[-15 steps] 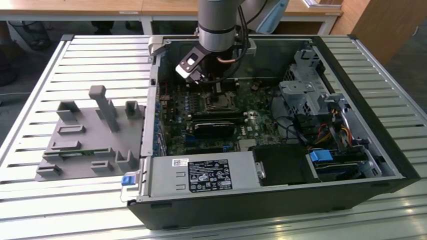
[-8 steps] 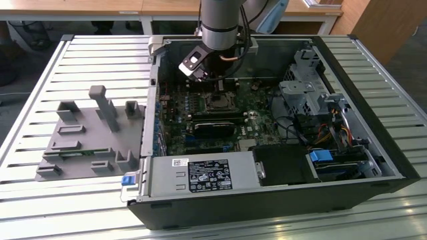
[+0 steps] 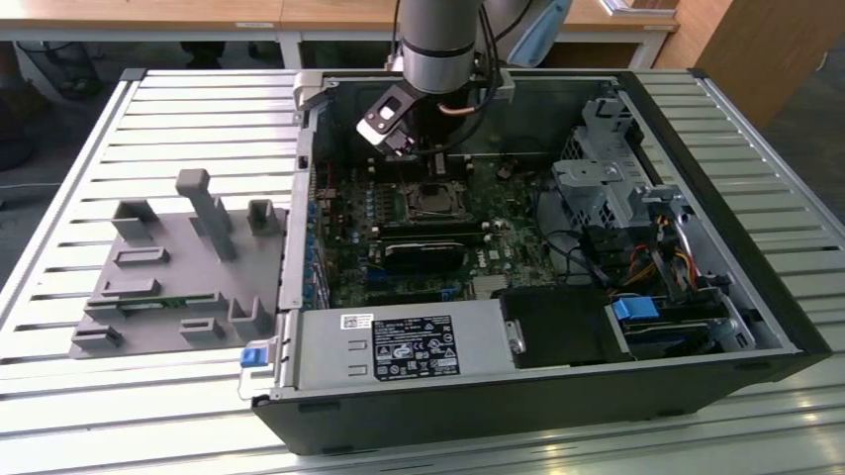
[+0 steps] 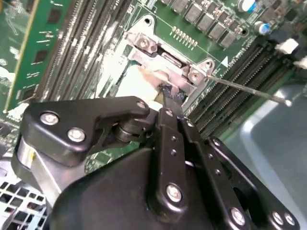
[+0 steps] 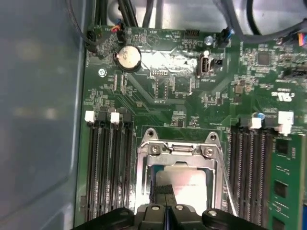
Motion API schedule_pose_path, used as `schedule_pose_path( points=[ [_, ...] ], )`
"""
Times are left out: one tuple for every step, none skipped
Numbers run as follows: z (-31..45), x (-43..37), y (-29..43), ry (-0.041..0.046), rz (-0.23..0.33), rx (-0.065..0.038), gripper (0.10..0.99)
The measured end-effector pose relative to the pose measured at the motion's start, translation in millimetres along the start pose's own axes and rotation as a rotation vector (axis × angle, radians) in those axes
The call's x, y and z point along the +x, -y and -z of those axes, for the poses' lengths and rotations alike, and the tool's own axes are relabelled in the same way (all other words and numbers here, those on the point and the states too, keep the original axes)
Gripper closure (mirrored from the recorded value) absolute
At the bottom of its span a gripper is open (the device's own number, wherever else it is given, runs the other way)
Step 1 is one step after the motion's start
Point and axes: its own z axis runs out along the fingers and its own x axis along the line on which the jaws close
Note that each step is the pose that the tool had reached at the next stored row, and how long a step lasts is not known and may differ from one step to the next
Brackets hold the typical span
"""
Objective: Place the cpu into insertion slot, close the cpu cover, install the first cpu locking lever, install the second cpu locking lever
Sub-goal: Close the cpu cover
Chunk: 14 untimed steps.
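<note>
Some of the cpu (image 5: 187,184) hides behind the jaws.

Grey slatted table (image 3: 198,109); wooden desks (image 3: 158,12) behind — brown cabinet (image 3: 753,40).

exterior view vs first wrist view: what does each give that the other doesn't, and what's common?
Exterior view gives: the open computer case, the grey fixture tray on the exterior view's left, the slatted table, the power supply. First wrist view gives: the coin cell battery, the cpu sitting inside the cpu cover frame. Shared: the green board, the insertion slot, and the gripper, shut, at the slot.
</note>
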Motion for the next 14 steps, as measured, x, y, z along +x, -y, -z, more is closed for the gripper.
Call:
schedule_pose_path(
  points=[
    [3.7,-0.1,0.0,0.0009,0.000,0.001,0.980],
    [7.2,-0.1,-0.2,0.0005,0.000,0.000,0.980],
    [10.6,-0.2,-0.2,0.0006,0.000,0.000,0.980],
    [12.4,-0.2,-0.3,0.0008,0.000,0.000,0.980],
    [12.8,-0.4,-0.3,0.0007,0.000,0.000,0.980],
    [12.7,-1.4,-0.3,0.0005,0.000,0.000,0.980],
    [12.8,-3.1,-0.2,0.0005,0.000,0.000,0.980],
    [12.7,-5.6,-0.2,-0.0006,0.000,0.000,0.980],
    [12.7,-8.6,-0.1,-0.0021,0.000,0.000,0.980],
    [12.7,-11.0,0.0,-0.0027,0.000,0.000,0.980],
    [12.7,-12.5,0.1,-0.0029,0.000,0.000,0.980],
    [12.7,-13.3,0.0,-0.0029,0.000,0.000,0.980],
    [12.6,-13.6,-0.7,-0.0032,0.000,0.000,0.980],
    [12.6,-13.6,-2.1,-0.0033,0.000,0.001,0.980]
  ],
)
